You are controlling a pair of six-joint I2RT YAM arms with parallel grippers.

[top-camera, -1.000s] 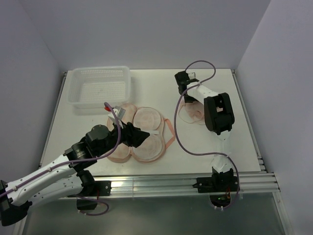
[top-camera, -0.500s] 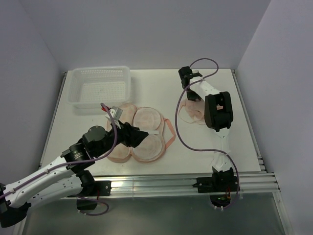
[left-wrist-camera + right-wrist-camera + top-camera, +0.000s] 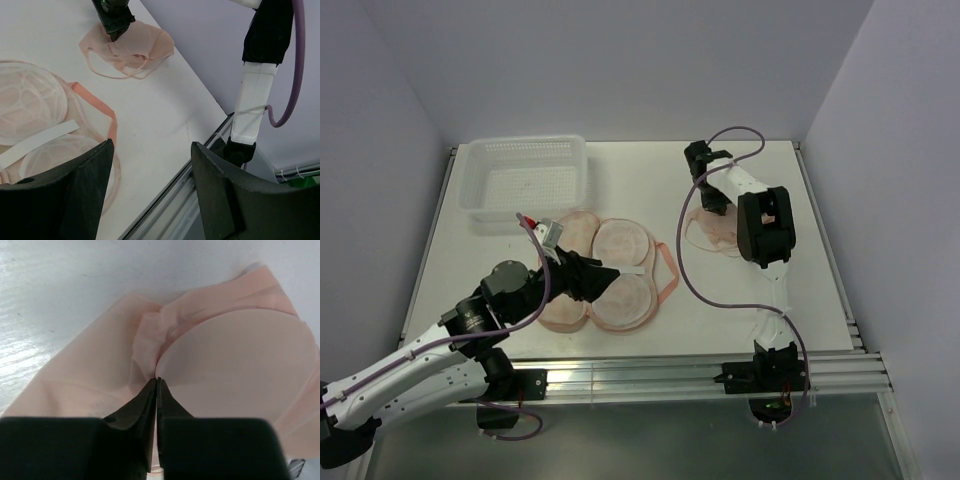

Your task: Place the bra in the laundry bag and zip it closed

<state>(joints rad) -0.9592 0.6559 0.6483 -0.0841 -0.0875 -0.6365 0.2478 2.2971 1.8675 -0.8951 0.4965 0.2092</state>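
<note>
The white counter [image 3: 640, 185], enclosed by plain pale lilac walls [image 3: 620, 70] and edged by an aluminium rail [image 3: 650, 372], carries the laundry bag [image 3: 620, 242], unzipped with its mesh-lined halves spread flat, and a white lattice basket [image 3: 525, 178] just behind and left of it. The bra [image 3: 240, 360] lies right of the laundry bag, well apart from it, with the right hand [image 3: 156, 385] closed and pinching a fold of its fabric. The left hand [image 3: 150, 150] hangs over the laundry bag, fingers spread wide, gripping nothing.
</note>
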